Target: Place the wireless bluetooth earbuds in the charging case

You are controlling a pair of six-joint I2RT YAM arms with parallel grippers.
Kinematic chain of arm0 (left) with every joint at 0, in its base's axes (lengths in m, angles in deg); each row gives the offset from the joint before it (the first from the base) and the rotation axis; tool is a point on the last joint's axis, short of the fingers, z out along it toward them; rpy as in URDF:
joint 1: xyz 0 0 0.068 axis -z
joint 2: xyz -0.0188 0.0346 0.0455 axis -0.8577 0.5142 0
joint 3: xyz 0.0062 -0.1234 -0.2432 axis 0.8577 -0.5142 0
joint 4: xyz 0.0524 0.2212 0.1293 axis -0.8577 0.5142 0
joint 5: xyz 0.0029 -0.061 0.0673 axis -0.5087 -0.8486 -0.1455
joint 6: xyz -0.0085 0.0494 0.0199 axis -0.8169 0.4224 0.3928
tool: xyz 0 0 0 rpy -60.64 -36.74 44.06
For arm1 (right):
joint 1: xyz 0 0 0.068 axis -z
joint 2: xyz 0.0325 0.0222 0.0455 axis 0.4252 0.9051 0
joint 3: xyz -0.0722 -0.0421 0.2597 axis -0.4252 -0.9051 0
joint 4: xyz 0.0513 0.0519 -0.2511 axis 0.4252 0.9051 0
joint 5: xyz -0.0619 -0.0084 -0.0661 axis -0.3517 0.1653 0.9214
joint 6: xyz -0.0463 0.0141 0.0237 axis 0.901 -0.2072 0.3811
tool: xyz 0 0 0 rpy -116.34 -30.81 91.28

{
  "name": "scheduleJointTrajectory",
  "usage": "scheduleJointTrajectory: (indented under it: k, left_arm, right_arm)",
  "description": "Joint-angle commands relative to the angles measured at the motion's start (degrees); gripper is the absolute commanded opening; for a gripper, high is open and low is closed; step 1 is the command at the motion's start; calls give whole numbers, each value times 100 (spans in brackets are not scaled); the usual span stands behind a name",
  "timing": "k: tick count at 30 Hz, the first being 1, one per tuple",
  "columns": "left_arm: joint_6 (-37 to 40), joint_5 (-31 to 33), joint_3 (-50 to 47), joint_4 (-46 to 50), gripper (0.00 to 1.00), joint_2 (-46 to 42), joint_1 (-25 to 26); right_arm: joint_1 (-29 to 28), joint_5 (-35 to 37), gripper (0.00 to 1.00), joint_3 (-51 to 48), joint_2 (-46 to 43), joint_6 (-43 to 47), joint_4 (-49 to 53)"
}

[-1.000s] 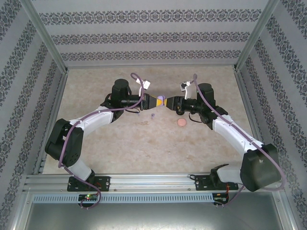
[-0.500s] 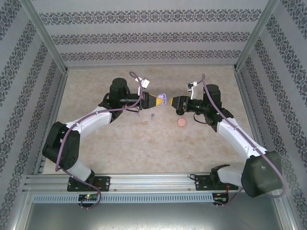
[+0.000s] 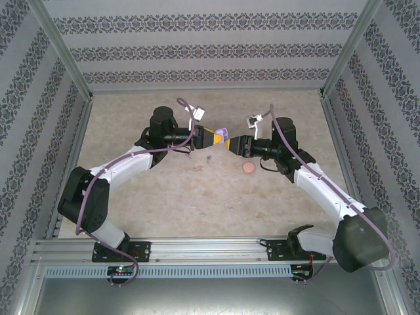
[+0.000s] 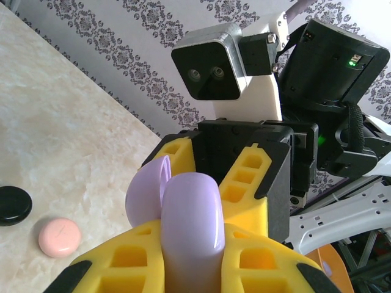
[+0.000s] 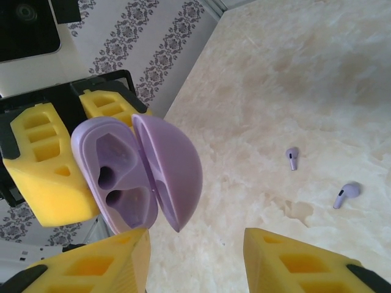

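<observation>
Aloft, left claw [image 3: 216,138] clamped on open lilac case [image 5: 134,177], right claw [image 5: 195,262] apart opposite, lilac earbuds [image 5: 292,157], pink case [image 4: 59,237] beneath.

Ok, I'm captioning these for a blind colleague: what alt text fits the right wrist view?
An open lilac charging case, both sockets empty, is clamped by the left gripper at picture left. The right gripper shows its yellow fingers apart along the bottom edge, holding nothing. Two lilac earbuds lie loose on the marble table at picture right.
</observation>
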Motion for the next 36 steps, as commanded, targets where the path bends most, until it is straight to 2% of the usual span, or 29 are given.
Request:
scheduleJointTrajectory:
  k: [1,15,19,24,30,33,36]
  left_arm:
    - [92,-167,147,-288,0,-148,-11]
    - [75,-248,95,-348,0,-133,-2]
    - [74,-254,84,-344,0,-135,-3]
    - [65,-255,85,-361,0,-135,26]
    - [116,-273,131,-226,0,-88,38]
    - [152,-189,124,-114,13,-71,41]
    - [162,21,77,-80,36,-69,41]
  right_arm:
    - [-47,95,43,175,89,-35,-49]
    - [-16,318,37,507,400,-178,-155]
    - [-28,300,33,577,499,-225,-178]
    - [-55,235,22,605,543,-196,-182]
    - [-194,209,0,795,579,-135,-89]
    - [-281,259,0,943,587,-100,30]
    - [-341,373,0,1023,585,-95,110]
